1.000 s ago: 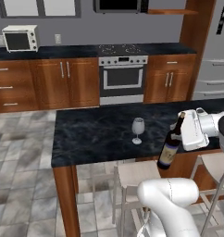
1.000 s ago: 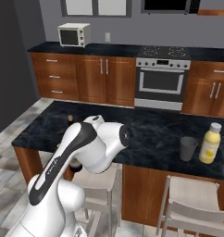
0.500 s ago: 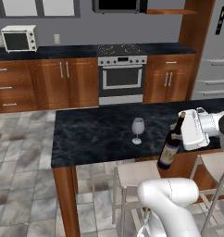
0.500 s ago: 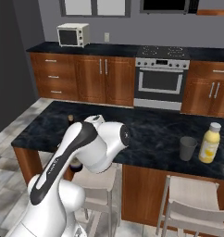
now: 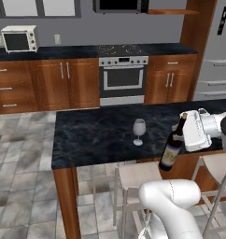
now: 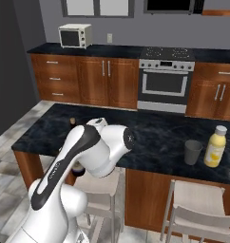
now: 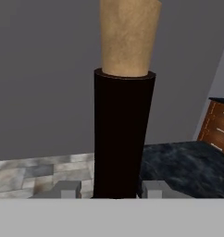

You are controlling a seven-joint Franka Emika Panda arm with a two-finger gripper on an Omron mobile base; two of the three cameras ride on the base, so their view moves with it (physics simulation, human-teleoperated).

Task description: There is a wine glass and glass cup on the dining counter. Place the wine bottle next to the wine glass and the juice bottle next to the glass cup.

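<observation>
One dark glass wine bottle (image 5: 172,146), long-necked with a tan top and cream label, hangs tilted at the veined black dining counter's (image 5: 96,135) near edge, its neck clamped between the gripper's (image 7: 110,189) fingers, right of the clear stemmed wine glass (image 5: 139,131).

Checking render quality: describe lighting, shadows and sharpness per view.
Left base view: flat even light, wine glass sharp, no strong shadow. Right base view: equally even, no glare on the dining counter. Hand view: wine bottle neck looms close, edges soft.
</observation>
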